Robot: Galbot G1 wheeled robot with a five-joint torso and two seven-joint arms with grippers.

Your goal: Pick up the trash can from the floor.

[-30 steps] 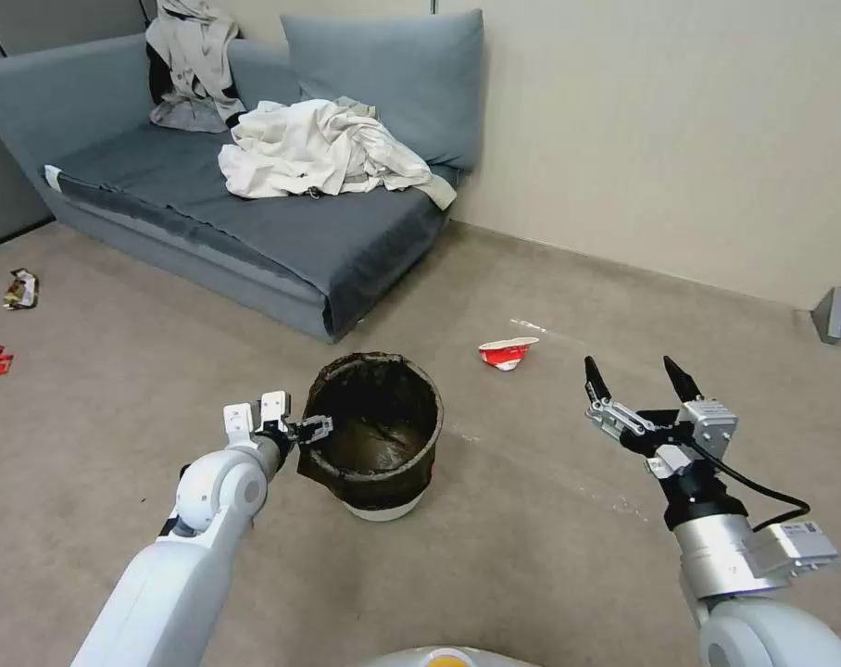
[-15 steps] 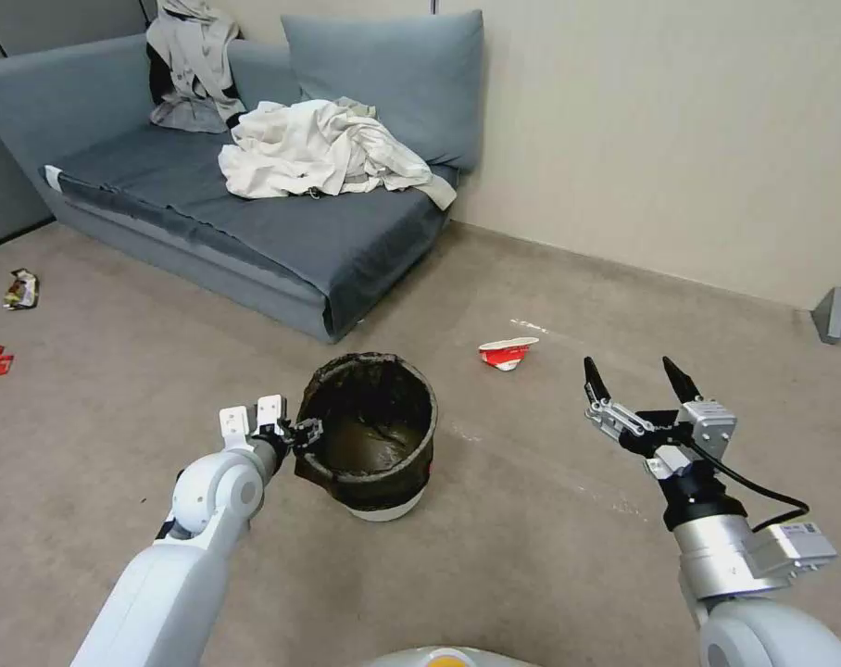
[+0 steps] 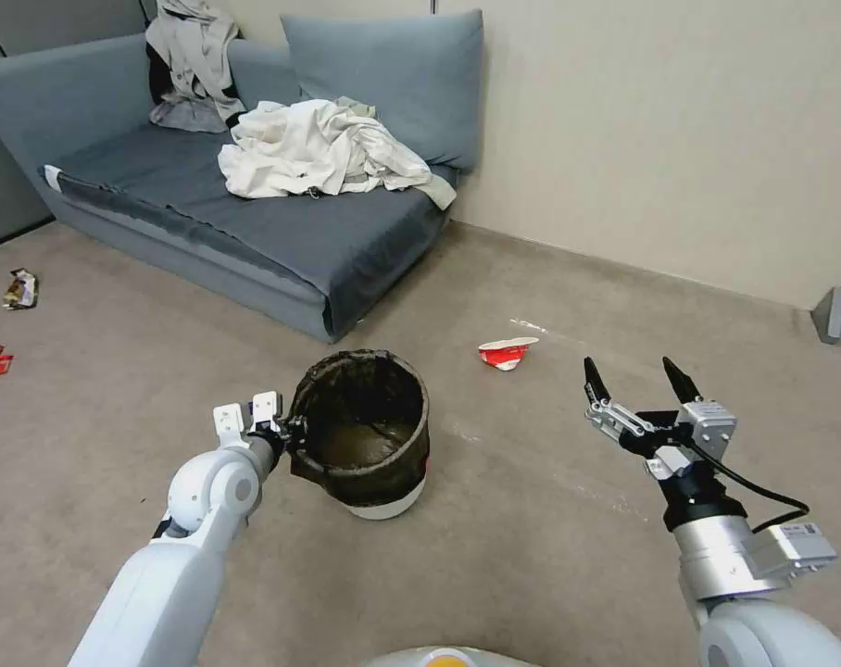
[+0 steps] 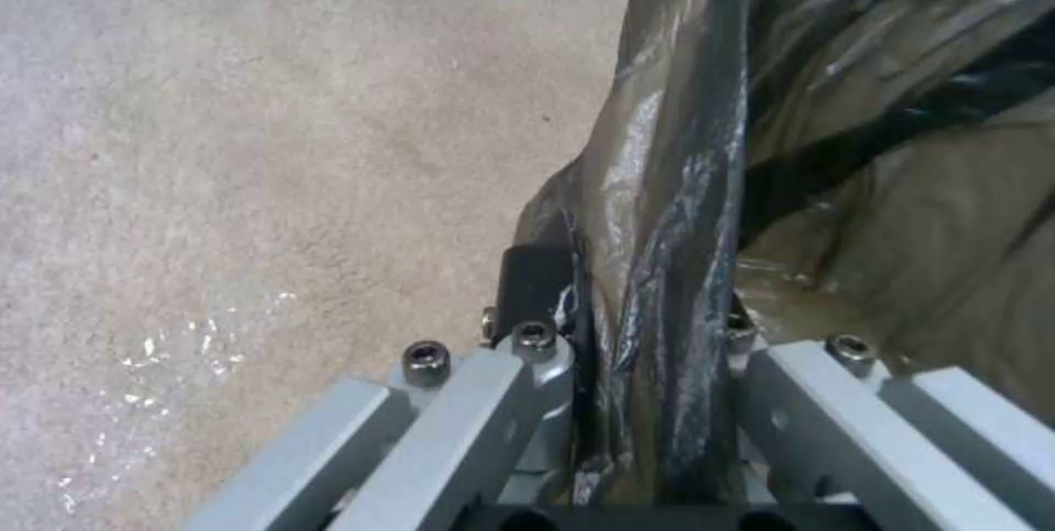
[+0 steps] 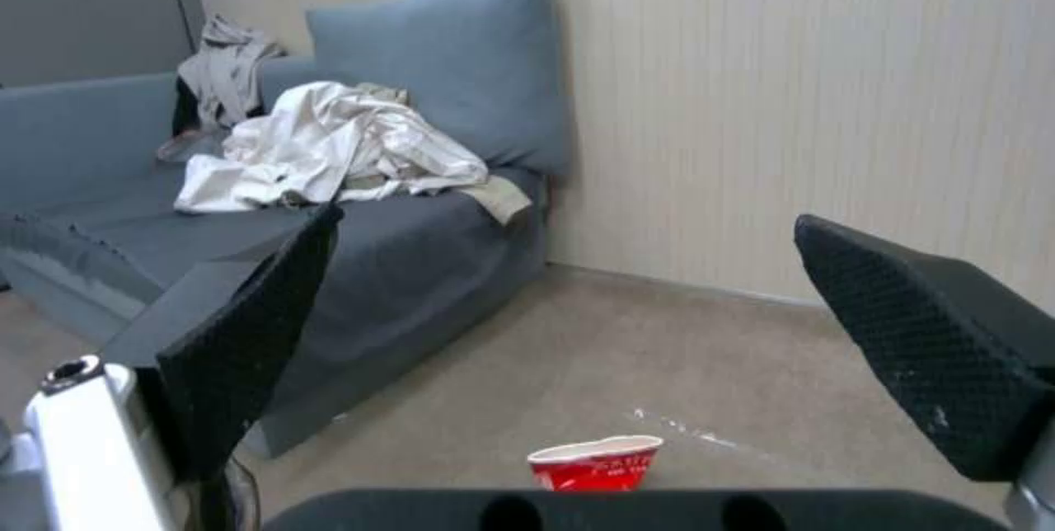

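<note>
The trash can (image 3: 370,445), a small white bin lined with a dark brown bag, is tipped toward its left side on the floor (image 3: 532,556), its white base showing at the bottom. My left gripper (image 3: 289,432) is shut on the bag-covered rim at the can's left side. In the left wrist view the rim and bag (image 4: 671,209) run between the gripper's (image 4: 638,333) closed jaws. My right gripper (image 3: 635,378) hangs open to the right of the can, above bare carpet, with nothing between its fingers (image 5: 242,350).
A crushed red-and-white paper cup (image 3: 507,352) lies on the carpet beyond the can. A grey sofa (image 3: 254,213) with piled clothes (image 3: 319,148) stands behind. Small litter (image 3: 18,289) lies at far left. A beige wall (image 3: 671,139) runs along the back right.
The left gripper has closed on the rim, and the can has tilted slightly further. The right arm has stayed still.
</note>
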